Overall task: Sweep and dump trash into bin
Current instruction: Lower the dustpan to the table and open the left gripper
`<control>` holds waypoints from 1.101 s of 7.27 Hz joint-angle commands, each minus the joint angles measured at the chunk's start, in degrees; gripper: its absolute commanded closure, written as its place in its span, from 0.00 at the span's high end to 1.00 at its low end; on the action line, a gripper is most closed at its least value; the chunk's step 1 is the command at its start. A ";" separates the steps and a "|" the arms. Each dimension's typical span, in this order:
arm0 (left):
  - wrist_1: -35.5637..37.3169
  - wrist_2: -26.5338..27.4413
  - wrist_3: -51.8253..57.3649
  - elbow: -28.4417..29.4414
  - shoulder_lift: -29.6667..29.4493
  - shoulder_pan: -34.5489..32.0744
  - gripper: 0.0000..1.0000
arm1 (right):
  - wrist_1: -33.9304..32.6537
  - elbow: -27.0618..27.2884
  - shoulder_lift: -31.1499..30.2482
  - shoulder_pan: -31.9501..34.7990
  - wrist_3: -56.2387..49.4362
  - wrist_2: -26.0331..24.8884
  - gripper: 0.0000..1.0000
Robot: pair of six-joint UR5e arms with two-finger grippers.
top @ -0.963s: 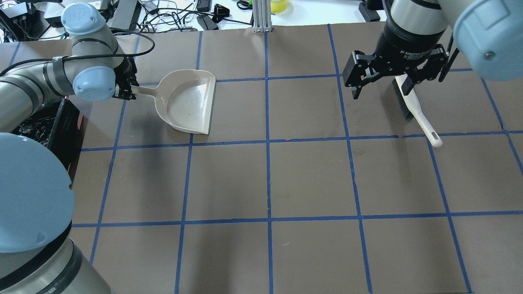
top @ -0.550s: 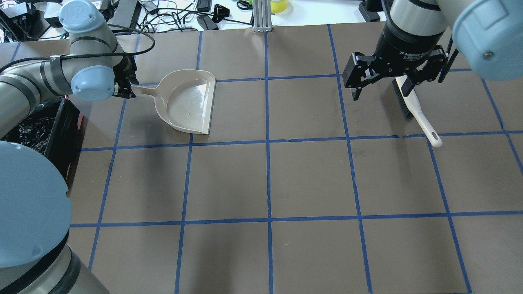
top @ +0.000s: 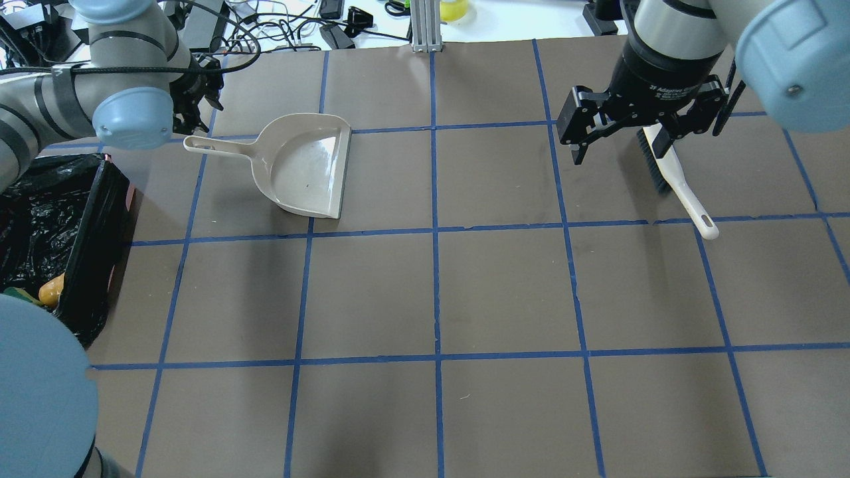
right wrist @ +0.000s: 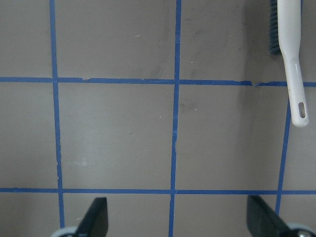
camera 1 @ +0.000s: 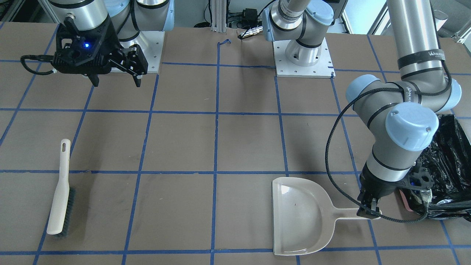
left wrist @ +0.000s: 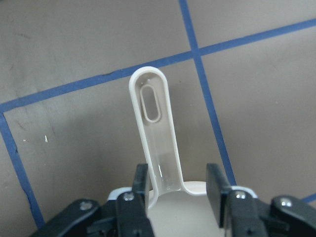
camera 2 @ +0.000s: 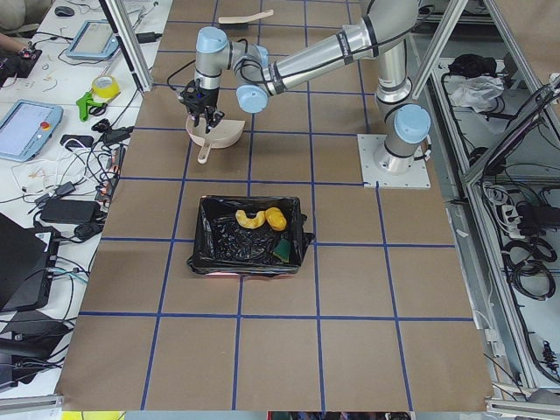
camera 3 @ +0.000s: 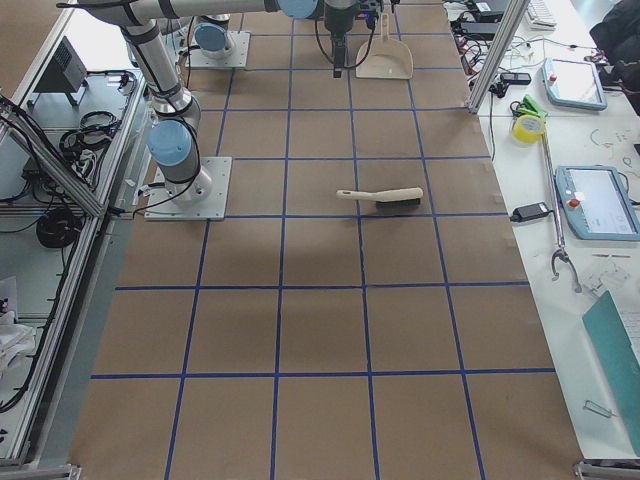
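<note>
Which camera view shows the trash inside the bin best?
Exterior left: it looks into the bin, with the trash lying inside. Overhead glimpses an orange piece; front-facing shows just the black bag; others, nothing.

a brown table (top: 505, 292) gridded with blue tape (top: 435, 265), cable-strewn white benches (camera 3: 590, 140) alongside.

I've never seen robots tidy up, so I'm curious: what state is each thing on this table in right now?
Dustpan: flat on the table, empty.
Left gripper: open, over the dustpan handle, not gripping.
Right gripper: open, empty, above the table.
Brush: lying on the table, unheld.
Bin: bag-lined, open-topped.
Trash: all inside the bin.
</note>
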 commanded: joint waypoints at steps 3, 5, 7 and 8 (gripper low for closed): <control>-3.72 -0.13 25.98 -0.35 3.41 -0.77 1.00 | 0.03 0.02 -0.05 0.00 -0.03 -0.11 1.00; -3.48 -0.13 25.98 -0.88 4.30 -1.22 1.00 | 0.03 -0.06 -0.05 0.00 -0.03 -0.11 1.00; -6.09 -0.48 26.94 -1.50 4.91 -1.92 1.00 | 0.03 0.02 -0.05 0.00 -0.03 -0.11 1.00; -8.12 -3.53 28.51 -1.06 5.78 -2.62 1.00 | 0.12 0.02 -0.05 0.00 -0.03 -0.11 1.00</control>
